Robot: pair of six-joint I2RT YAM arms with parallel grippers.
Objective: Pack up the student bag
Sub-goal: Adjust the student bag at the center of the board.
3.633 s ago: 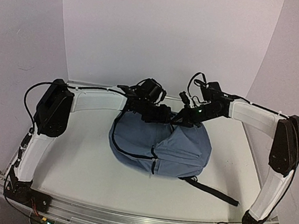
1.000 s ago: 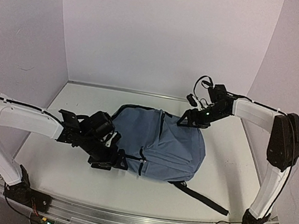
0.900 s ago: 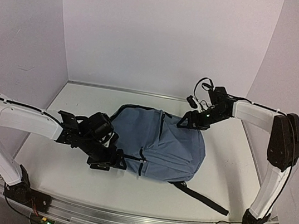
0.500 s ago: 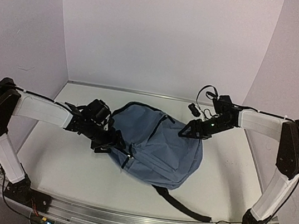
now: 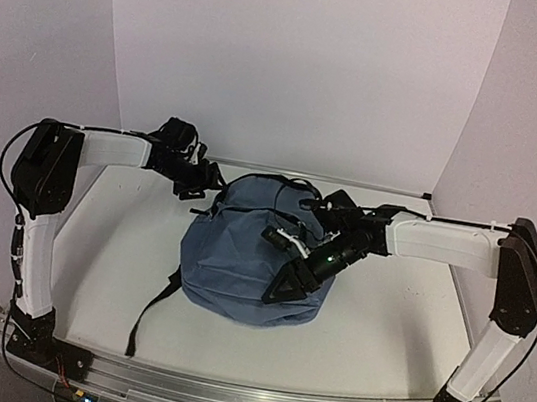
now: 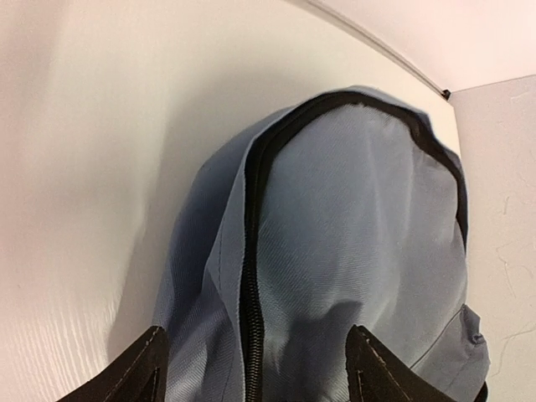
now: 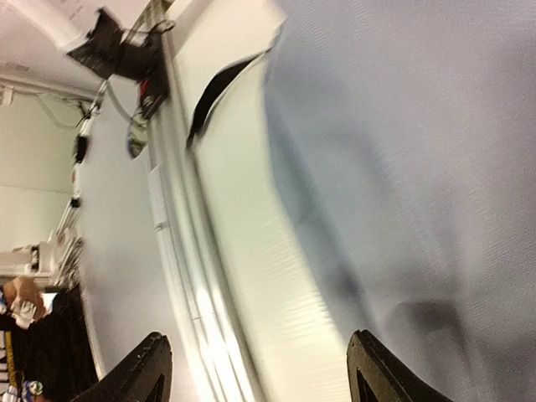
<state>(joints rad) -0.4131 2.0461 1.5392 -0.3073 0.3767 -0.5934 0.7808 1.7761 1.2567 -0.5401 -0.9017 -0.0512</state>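
Observation:
The slate-blue student bag [image 5: 250,259] lies in the middle of the white table, rounded and zipped, with a black strap [image 5: 150,307] trailing to the front left. My left gripper [image 5: 209,192] is at the bag's back left corner. In the left wrist view its fingers [image 6: 138,373] stand wide apart over the bag's fabric [image 6: 352,218] and black zipper [image 6: 249,285], and the left gripper [image 6: 255,381] is open. My right gripper [image 5: 283,286] reaches over the bag's front right side. In the blurred right wrist view the right gripper [image 7: 264,381] is open above the bag's edge [image 7: 402,167] and the table.
An aluminium rail [image 5: 240,394] runs along the table's near edge and shows in the right wrist view as the rail [image 7: 180,251]. White walls close in the back and both sides. The black strap [image 7: 213,92] lies on the table near the front.
The bag has turned and shifted, so its strap now trails front left. My left arm swung to the back left corner. My right arm moved forward over the bag's front.

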